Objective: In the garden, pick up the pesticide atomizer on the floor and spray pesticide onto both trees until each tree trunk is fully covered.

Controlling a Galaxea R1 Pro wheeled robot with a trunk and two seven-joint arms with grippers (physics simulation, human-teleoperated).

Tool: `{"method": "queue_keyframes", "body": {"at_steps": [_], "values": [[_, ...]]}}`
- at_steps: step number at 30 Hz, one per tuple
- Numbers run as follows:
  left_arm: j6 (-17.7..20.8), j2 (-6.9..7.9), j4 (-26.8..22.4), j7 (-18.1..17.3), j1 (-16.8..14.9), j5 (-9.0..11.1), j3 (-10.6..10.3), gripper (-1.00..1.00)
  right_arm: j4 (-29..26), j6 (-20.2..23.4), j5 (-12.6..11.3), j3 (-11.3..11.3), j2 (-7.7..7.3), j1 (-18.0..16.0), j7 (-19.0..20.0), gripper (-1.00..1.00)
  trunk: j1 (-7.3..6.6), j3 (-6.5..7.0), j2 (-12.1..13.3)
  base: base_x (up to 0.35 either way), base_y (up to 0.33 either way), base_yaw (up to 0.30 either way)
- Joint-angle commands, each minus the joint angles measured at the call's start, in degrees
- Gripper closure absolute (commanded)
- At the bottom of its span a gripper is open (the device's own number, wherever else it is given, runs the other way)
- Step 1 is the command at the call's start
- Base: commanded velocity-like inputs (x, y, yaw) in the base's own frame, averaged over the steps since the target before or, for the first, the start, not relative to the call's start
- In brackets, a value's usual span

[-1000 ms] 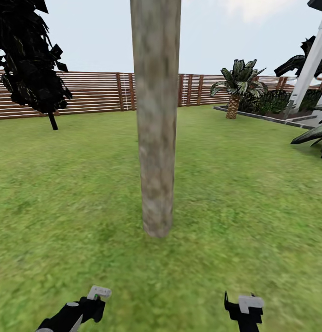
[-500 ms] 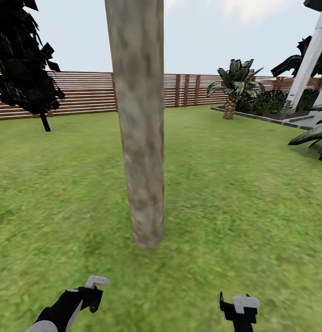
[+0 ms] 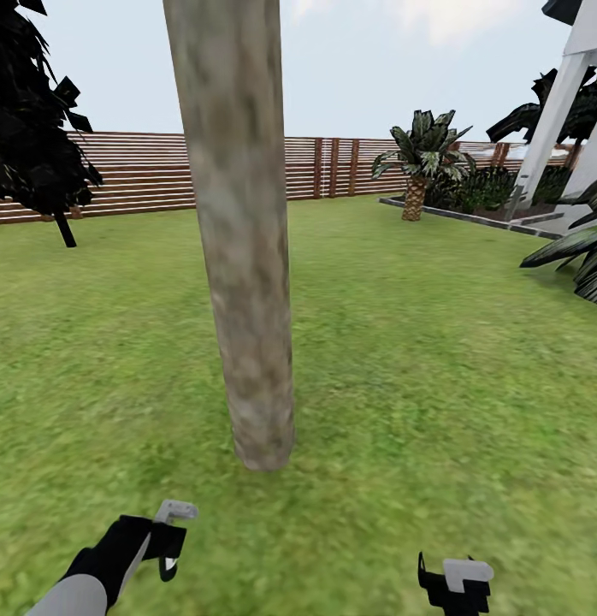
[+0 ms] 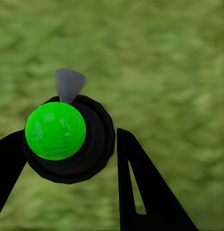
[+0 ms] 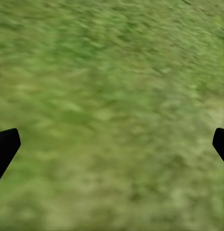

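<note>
Where the lawn (image 3: pixel 435 359) spreads widest, to the right of the trunk and back toward the slatted wooden fence (image 3: pixel 136 175), open grass is seen on every side. The fence closes the far edge, and a grey kerb (image 3: pixel 469 218) with a palm (image 3: pixel 416 167) and a white post (image 3: pixel 551 120) marks the right-hand boundary. A black-leaved thin-stemmed tree (image 3: pixel 38 145) is set at the far left, near the fence. The tree trunk (image 3: pixel 239 257), mottled grey-brown and slightly leaning, is planted in the grass just ahead of both arms. The left gripper (image 3: pixel 166 543) is held low over the grass, short of the trunk's foot; in the left wrist view its fingers (image 4: pixel 140 192) are closed against the atomizer (image 4: pixel 68 137), a black round body with a bright green cap and a grey nozzle tip. The right gripper (image 3: pixel 457 586) is held low at the right, its fingers (image 5: pixel 6 147) spread wide over bare grass.
</note>
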Motion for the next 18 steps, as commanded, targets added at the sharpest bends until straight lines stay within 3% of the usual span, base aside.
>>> {"method": "queue_keyframes", "body": {"at_steps": [1, 7, 12, 18], "values": [[-0.1, -0.05, 0.0, 0.0, 0.1, 0.0, 0.0, 1.00, 0.0, 0.0, 0.0, 0.0, 0.00, 0.0, 0.0, -1.00, 0.00, 0.00, 0.0, -0.001, 0.000, 0.000], [-0.2, -0.28, 0.0, 0.0, 0.2, 0.0, 0.0, 1.00, 0.0, 0.0, 0.0, 0.0, 0.02, 0.0, 0.0, -1.00, 0.00, 0.00, 0.0, -0.051, 0.000, -0.049], [-0.3, -0.39, -0.1, 0.0, 0.2, 0.0, 0.0, 1.00, 0.0, 0.0, 0.1, 0.0, 0.00, 0.0, 0.0, -1.00, 0.00, 0.00, 0.0, -0.298, 0.000, -0.234], [-0.4, -0.55, -0.1, 0.0, 0.1, 0.0, 0.1, 1.00, 0.0, 0.0, 0.1, 0.0, 0.00, 0.0, 0.0, -1.00, 0.00, 0.00, 0.0, -0.248, 0.000, -0.042]]}}
